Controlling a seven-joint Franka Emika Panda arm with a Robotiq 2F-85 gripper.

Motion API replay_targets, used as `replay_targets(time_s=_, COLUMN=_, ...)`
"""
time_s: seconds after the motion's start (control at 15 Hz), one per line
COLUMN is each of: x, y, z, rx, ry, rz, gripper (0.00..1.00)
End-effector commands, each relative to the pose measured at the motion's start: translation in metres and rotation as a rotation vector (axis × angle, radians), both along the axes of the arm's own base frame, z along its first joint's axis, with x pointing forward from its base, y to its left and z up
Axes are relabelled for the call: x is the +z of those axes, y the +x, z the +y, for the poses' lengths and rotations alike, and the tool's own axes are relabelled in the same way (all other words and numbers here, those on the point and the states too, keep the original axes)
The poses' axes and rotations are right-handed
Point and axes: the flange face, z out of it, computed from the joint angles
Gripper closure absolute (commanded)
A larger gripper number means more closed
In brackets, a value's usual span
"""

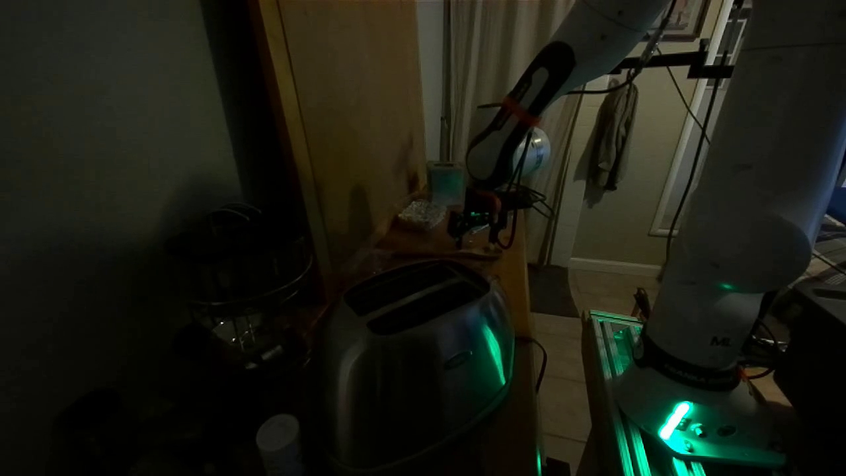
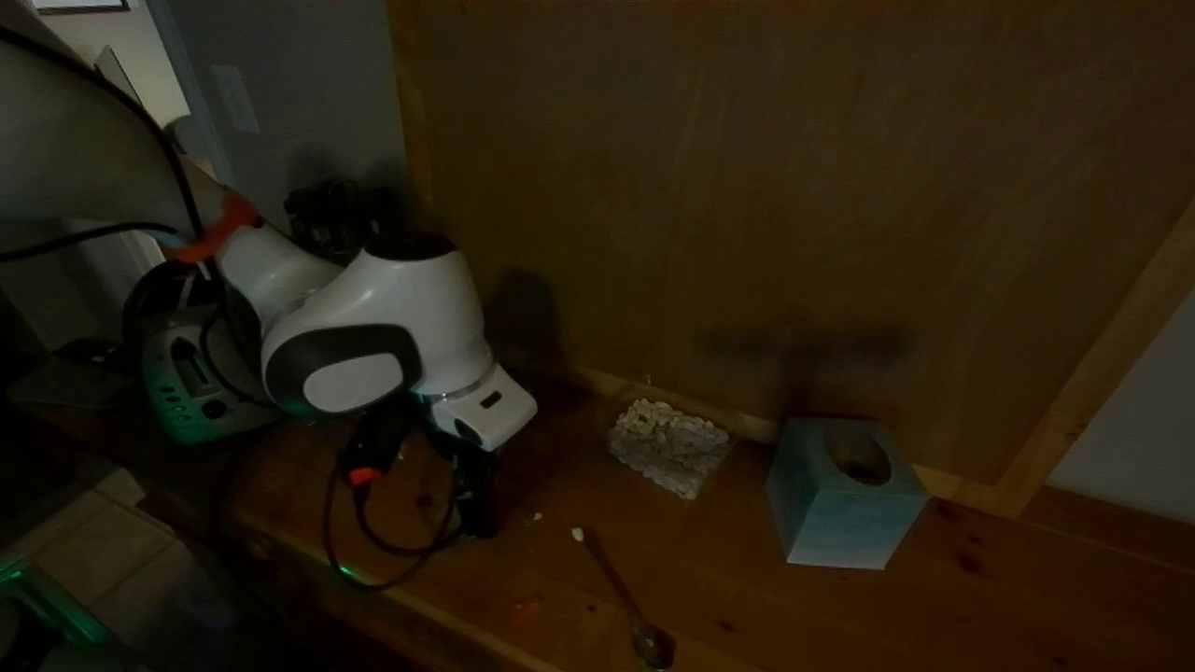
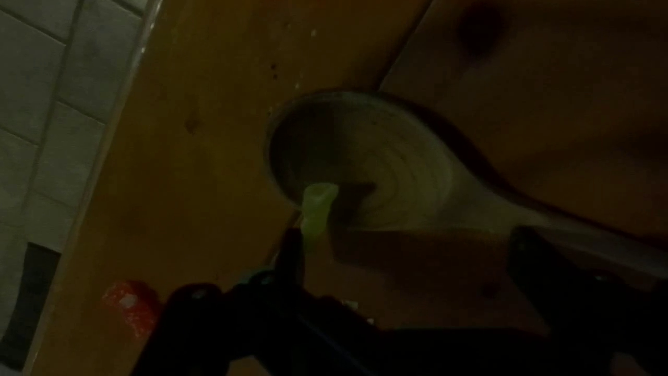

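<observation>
Fingers apart with nothing clamped between, my tool (image 3: 407, 240) hangs over the surface (image 3: 198, 172). To its left lies a red piece (image 3: 133, 303). By its left finger shows a yellow-green piece (image 3: 318, 203), stuck there or resting, I cannot tell. Just ahead lies a spoon (image 3: 386, 156), wooden by its look; I'd judge it light, stiff and grippy, best taken at the handle's neck, towards my right finger.
</observation>
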Motion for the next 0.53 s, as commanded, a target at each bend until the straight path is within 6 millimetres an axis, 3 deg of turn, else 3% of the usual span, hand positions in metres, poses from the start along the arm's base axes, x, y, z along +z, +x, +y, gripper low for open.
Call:
replay_targets(time_s=0.0, x=-0.0010, y=-0.0041, z=0.0046, rx=-0.021, ry=-0.020, rz=-0.039, gripper=0.00)
replay_targets(time_s=0.47, x=0.0030, y=-0.0064, z=0.0130, rx=0.002, ry=-0.036, rz=-0.073, gripper=0.00)
